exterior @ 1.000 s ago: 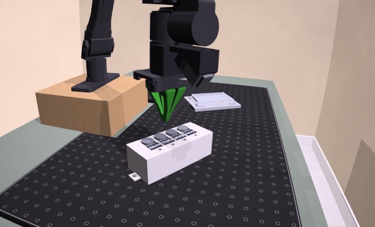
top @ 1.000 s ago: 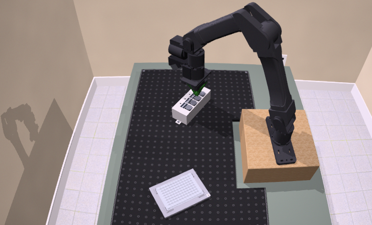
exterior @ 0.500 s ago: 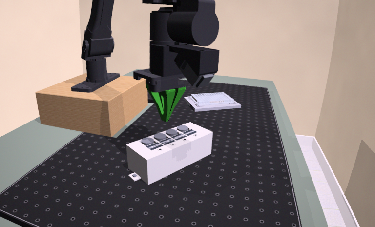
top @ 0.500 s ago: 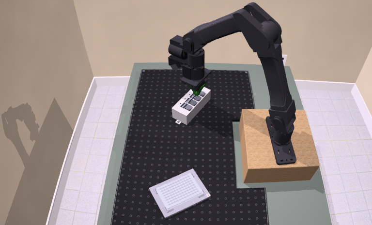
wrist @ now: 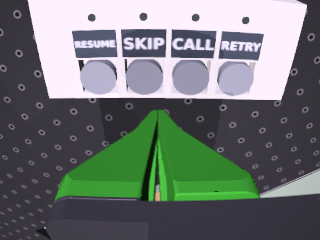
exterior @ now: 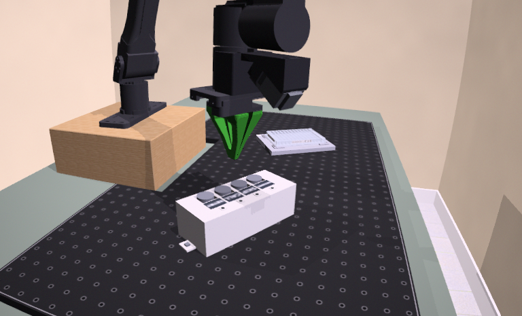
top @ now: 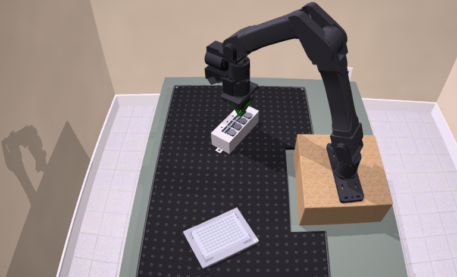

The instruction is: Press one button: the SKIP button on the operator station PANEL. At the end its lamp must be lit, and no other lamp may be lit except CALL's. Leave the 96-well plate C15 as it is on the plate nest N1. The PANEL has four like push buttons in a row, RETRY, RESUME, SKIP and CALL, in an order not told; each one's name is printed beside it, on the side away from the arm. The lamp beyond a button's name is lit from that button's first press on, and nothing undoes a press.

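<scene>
Two green, wedge-shaped fingers pressed flat together with nothing between them form the gripper, a single blunt point hanging above the PANEL and clear of it. In the wrist view that point sits at about 5 o'clock from the SKIP button, roughly between SKIP and the CALL button, so by my judgement the coming move turns on a small shift toward 11 o'clock before any descent. Four round grey caps run in a row across the view from 9 to 3 o'clock: RESUME button, SKIP, CALL, RETRY button, each with a dark printed nameplate just beyond it. All four lamps past the names look dark. Matte white, the PANEL is a long box resting on the black perforated board. Well apart, toward 6 o'clock in the top view, the pale, finely gridded 96-well plate C15 lies flat on the plate nest N1.
</scene>
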